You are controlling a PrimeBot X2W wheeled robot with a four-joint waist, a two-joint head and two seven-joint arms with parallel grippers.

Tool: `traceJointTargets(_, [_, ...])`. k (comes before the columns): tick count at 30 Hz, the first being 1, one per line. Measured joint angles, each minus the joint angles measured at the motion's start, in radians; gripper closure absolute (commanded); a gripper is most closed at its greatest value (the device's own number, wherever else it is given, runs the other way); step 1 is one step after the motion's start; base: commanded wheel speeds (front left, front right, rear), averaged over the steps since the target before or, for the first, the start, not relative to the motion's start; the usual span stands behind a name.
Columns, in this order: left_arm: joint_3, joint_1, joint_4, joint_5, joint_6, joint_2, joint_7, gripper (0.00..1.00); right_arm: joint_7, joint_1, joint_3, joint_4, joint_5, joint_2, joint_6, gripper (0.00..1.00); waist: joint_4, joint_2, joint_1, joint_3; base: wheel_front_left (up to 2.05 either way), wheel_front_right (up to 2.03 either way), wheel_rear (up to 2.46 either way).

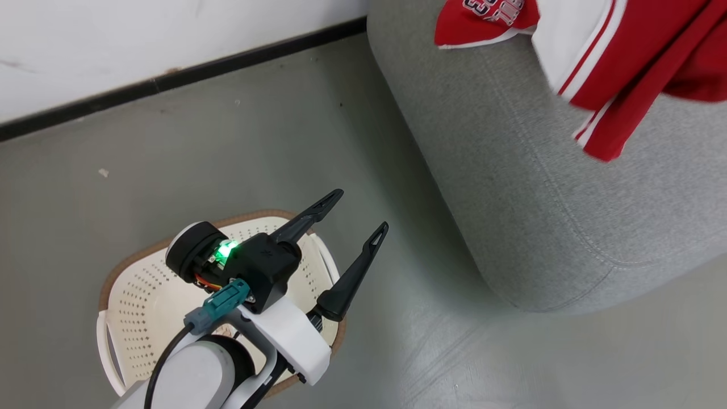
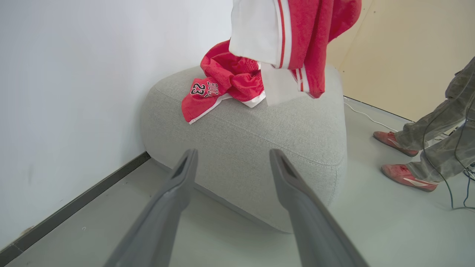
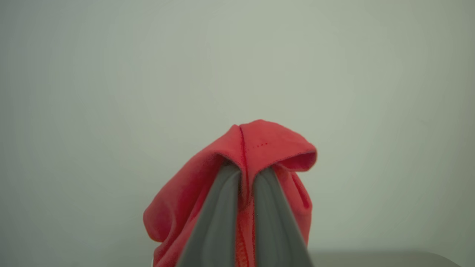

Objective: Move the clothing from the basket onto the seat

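Note:
One piece of red clothing (image 2: 226,79) printed "23" lies crumpled on the grey seat (image 2: 259,144). A second red and white garment (image 2: 297,37) hangs above the seat, and its hem reaches just over the cushion; the head view has this clothing (image 1: 625,62) at the top right. My right gripper (image 3: 245,170) is shut on a fold of this red cloth. My left gripper (image 1: 363,213) stands open and holds nothing, above the cream basket (image 1: 142,301) on the floor. The arm covers part of the basket.
A white wall (image 1: 113,45) with a dark skirting strip runs behind the basket and seat. A person's legs in red shoes (image 2: 408,174) stand on the floor right of the seat, near trailing cables. Grey floor (image 1: 426,341) lies between basket and seat.

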Motion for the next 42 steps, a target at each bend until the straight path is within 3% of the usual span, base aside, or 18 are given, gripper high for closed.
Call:
traceJointTargets(8, [0.000, -0.002, -0.046, 0.019, 0.008, 0.024, 0.035, 0.00, 0.062, -0.226, 0.034, 0.087, -0.021, -0.152, 0.000, 1.00, 0.028, 0.0000, 0.0000, 0.075, 0.00, 0.00, 0.00])
traceJointTargets(19, [0.000, -0.023, -0.105, 0.035, 0.010, 0.053, 0.080, 0.00, 0.119, -0.428, 0.026, 0.233, -0.021, -0.259, 0.001, 1.00, 0.061, 0.0000, 0.0000, 0.184, 0.00, 0.00, 0.00])
traceJointTargets(28, [0.007, -0.067, -0.143, 0.046, 0.010, 0.066, 0.106, 0.00, 0.123, -0.370, -0.035, 0.466, -0.035, -0.218, 0.001, 1.00, 0.083, 0.0000, 0.0000, 0.282, 0.00, 0.00, 0.00])
traceJointTargets(42, [0.006, -0.116, -0.162, 0.070, -0.005, 0.082, 0.123, 0.00, 0.133, -0.378, -0.136, 0.653, -0.052, -0.132, 0.001, 1.00, 0.106, 0.0000, 0.0000, 0.384, 0.00, 0.00, 0.00])
